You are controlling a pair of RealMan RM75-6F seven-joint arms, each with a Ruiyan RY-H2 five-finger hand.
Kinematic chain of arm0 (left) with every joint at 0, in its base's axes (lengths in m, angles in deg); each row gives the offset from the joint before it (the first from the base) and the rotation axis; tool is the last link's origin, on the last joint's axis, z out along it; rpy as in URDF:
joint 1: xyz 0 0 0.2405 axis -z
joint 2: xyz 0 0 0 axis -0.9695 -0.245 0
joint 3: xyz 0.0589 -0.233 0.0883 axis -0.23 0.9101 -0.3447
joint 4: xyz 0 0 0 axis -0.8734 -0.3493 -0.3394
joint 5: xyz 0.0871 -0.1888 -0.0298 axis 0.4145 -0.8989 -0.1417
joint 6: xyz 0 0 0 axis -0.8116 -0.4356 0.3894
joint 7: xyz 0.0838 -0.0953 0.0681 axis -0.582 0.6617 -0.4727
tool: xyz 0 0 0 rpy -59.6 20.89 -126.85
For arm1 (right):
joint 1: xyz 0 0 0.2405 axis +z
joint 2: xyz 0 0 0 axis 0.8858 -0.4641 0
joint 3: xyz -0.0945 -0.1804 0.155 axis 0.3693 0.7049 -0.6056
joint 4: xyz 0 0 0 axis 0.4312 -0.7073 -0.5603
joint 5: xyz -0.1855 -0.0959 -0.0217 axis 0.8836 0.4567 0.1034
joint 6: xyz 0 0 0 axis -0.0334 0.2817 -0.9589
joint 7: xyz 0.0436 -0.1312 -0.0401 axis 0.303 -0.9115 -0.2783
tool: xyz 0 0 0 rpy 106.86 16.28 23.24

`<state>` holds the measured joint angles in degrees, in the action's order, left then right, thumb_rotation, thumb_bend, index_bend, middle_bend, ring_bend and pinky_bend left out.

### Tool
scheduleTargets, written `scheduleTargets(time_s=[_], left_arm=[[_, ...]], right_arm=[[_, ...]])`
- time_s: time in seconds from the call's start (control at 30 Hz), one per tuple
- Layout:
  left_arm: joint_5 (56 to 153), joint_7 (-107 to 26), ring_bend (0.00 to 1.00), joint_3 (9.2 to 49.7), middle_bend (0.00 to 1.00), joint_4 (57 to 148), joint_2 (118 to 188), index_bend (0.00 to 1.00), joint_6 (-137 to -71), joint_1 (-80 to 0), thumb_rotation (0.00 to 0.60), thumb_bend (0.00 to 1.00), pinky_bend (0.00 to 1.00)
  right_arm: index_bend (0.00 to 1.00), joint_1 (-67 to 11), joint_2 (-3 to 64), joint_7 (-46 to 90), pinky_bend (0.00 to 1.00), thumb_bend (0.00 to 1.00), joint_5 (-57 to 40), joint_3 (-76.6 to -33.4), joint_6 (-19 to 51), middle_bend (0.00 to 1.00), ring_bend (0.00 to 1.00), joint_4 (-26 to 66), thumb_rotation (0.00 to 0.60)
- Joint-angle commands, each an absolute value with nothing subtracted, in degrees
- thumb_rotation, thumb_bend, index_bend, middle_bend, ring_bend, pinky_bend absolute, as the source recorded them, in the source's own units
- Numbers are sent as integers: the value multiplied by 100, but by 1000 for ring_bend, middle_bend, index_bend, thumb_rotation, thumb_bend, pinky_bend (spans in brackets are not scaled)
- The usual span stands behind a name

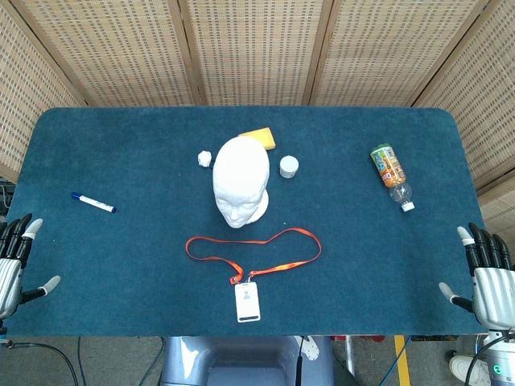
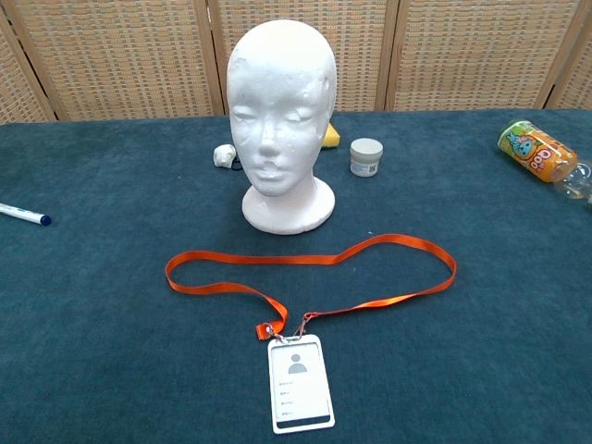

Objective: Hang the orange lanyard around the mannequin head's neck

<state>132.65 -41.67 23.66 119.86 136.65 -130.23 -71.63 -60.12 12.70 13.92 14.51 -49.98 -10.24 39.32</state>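
A white mannequin head (image 1: 241, 180) (image 2: 281, 120) stands upright in the middle of the blue table (image 1: 121, 153). In front of it the orange lanyard (image 1: 265, 246) (image 2: 370, 250) lies flat in a long loop, with a white badge holder (image 1: 248, 301) (image 2: 300, 382) clipped on at the near side. My left hand (image 1: 14, 261) hovers at the table's near left edge, fingers spread, holding nothing. Far over at the near right edge, my right hand (image 1: 486, 275) is likewise spread and empty. Neither hand appears in the chest view.
Behind the head lie a yellow sponge (image 1: 259, 138), a small white jar (image 1: 289, 166) (image 2: 366, 156) and a crumpled white lump (image 1: 205, 158) (image 2: 224, 155). A marker pen (image 1: 93, 203) (image 2: 23, 215) lies at the left, an orange drink bottle (image 1: 391, 174) (image 2: 544, 155) at the right.
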Motion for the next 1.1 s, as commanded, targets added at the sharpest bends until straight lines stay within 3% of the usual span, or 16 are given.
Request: scheduleTargets(time_s=[0.03,0.27,0.43,0.6,0.83,1.1], left_arm=[[13238,-4187,0,2377,0,11990,13670,0,-13014,-7165,600,0,0],[13176,-4332,0,2380,0,12020,13683,0,-12933,-7150,600,0,0],[13205,-4400,0,2381,0,12057,13704,0,-12950,-7147,600,0,0],[13176,-4477,0,2419,0,12030,13738,0,-12978,-7147,600,0,0],[13061,-4605,0,2464,0,11967,13815,0,-12859,-7093,600,0,0],[12979,-4626,0,2496,0,11918,13850,0,-12787,-7061,600,0,0]], right_arm=[[0,-5983,1282,1364,0,0,1444,-4982,-947,0,0,3954,600],[6,-5668,1319,1640,0,0,1285,-4992,-265,0,0,3995,600],[215,-5174,1610,1701,0,1,897,-5321,364,0,0,3900,600],[383,-4656,1997,1937,0,99,296,-5634,1170,0,0,3884,600],[408,-3925,2659,914,0,104,-583,-5857,1840,0,0,3771,600],[413,-3298,3527,-355,0,222,-1371,-5936,1985,0,0,3217,600]])
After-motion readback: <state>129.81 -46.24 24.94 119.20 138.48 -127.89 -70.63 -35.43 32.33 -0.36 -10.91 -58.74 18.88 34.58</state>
